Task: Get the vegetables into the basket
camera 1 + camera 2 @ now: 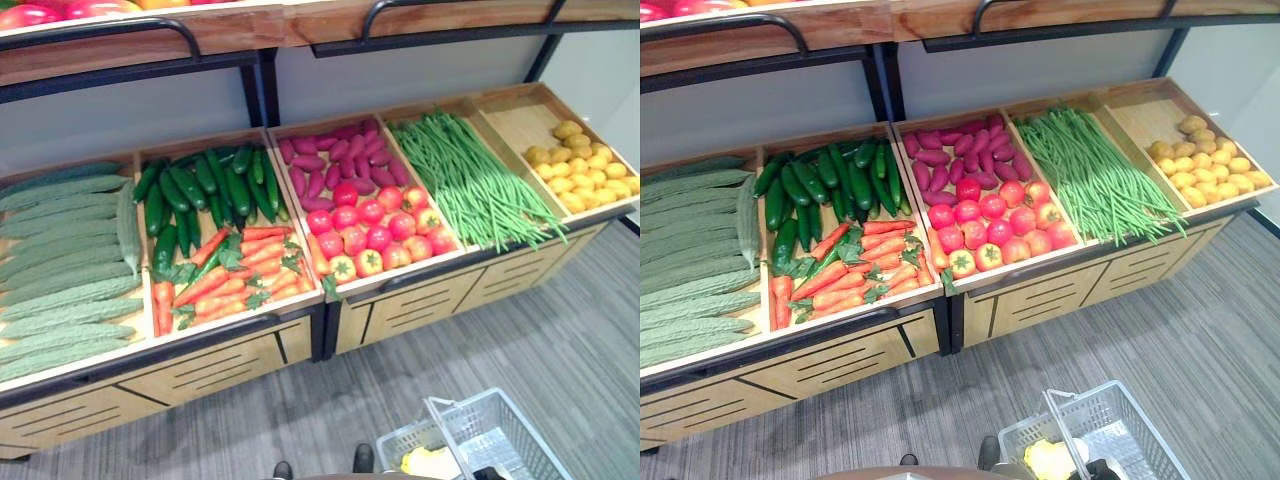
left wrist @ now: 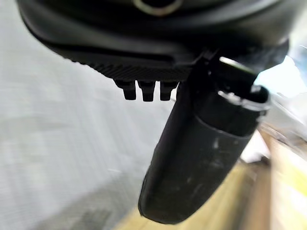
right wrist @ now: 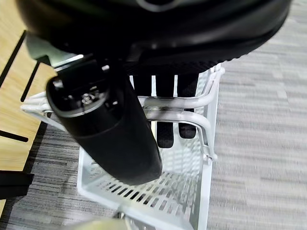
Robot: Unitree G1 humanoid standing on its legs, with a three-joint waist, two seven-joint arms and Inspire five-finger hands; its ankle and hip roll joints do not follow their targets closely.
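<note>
Right robot hand (image 3: 163,115): fingers curled round the white handle (image 3: 175,109) of the basket (image 1: 520,425); basket hangs low over the grey floor (image 1: 560,340)
Left robot hand (image 2: 144,88): fingers relaxed, holding nothing
Vegetables: carrots (image 1: 235,275), cucumbers (image 1: 205,190), tomatoes (image 1: 375,230), green beans (image 1: 470,180) lie in wooden display bins, well apart from the basket
Writing: none legible
</note>
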